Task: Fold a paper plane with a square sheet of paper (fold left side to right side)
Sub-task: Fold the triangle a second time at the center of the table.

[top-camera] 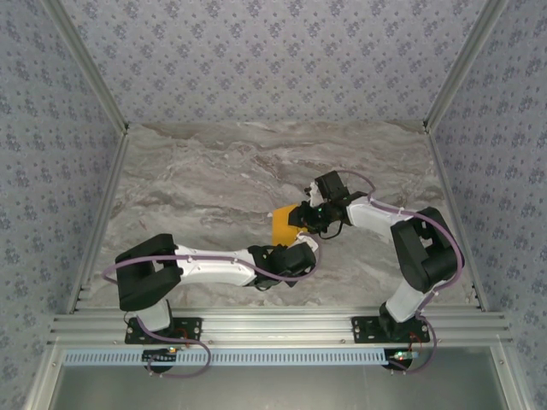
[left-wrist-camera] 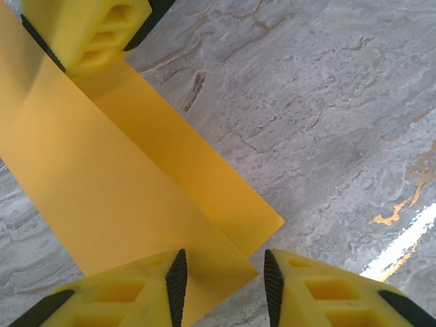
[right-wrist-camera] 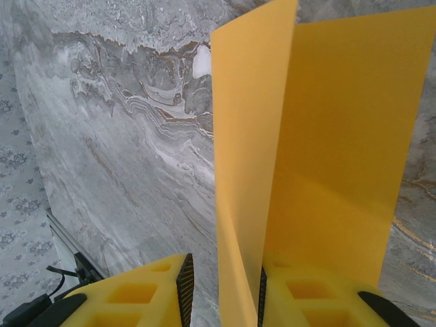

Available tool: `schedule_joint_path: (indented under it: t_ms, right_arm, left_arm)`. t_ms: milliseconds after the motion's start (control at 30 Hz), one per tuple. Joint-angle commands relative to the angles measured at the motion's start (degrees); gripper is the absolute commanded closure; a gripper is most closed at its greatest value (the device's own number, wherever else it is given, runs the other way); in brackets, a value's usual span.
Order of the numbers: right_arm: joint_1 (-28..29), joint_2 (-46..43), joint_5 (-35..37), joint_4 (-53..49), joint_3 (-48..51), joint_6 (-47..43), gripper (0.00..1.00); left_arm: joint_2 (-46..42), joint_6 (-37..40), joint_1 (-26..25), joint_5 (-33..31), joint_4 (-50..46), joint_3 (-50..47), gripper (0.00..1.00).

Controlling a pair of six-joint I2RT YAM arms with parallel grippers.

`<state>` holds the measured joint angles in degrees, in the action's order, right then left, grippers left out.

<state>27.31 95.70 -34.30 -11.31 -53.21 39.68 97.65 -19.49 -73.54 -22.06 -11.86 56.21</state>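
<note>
Orange sheet of paper [top-camera: 283, 224] lies at the centre of the table [top-camera: 214, 171], folded over, one flap raised; my right gripper [right-wrist-camera: 225, 276] straddles that flap, one pad touching it; I cannot tell whether it clamps; my left gripper [left-wrist-camera: 223, 272] stands parted at the sheet's near corner, grasping nothing.

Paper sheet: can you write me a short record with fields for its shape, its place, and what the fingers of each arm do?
sheet: orange-yellow paper, bent into two flaps
place: middle of the marble table, between the two arms
left fingers: apart, a corner of the sheet in the gap
right fingers: the sheet stands between them, grip unclear
</note>
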Motion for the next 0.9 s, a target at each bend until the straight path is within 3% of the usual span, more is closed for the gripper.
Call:
schedule_joint_path:
  t_ms: [0,367,867]
  right_arm:
    - [0.4,1.0,0.2,-2.1,-2.0,-0.1,0.70]
    - [0.4,1.6,0.9,-3.5,-2.7,-1.1,0.70]
    - [0.4,1.7,0.6,-3.6,-3.4,-1.8,0.68]
  left_arm:
    - [-0.5,0.5,-0.7,-1.2,-0.9,1.8,0.68]
    - [-1.7,0.5,-0.7,-0.9,0.4,0.5,0.88]
    - [-3.9,-0.3,0.2,0.9,1.8,-1.2,1.00]
